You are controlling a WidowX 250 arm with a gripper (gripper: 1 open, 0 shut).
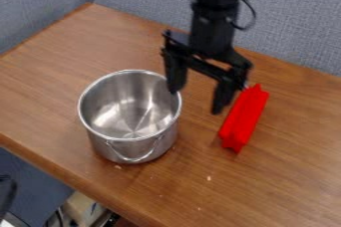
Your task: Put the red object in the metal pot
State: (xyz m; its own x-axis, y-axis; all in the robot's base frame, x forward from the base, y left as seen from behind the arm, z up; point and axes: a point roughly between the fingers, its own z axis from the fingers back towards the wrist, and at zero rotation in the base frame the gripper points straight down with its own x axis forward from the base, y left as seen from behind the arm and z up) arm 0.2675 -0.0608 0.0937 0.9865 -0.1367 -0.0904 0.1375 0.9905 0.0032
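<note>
The red object (pixel 244 117), a ridged elongated block, lies flat on the wooden table (pixel 54 62) at the right, pointing roughly toward the camera. The metal pot (pixel 130 114) stands upright to its left, shiny and empty, its thin wire handle hanging at the front. My gripper (pixel 198 91) points down between the two, above the table, with its black fingers (pixel 220 97) spread open and nothing between them. The right finger is close to the block's far end, not touching it.
The table's front edge runs diagonally just below the pot, and the floor shows beyond it. A grey cloth wall closes off the back. The arm and its cable rise from the gripper toward the top of the view.
</note>
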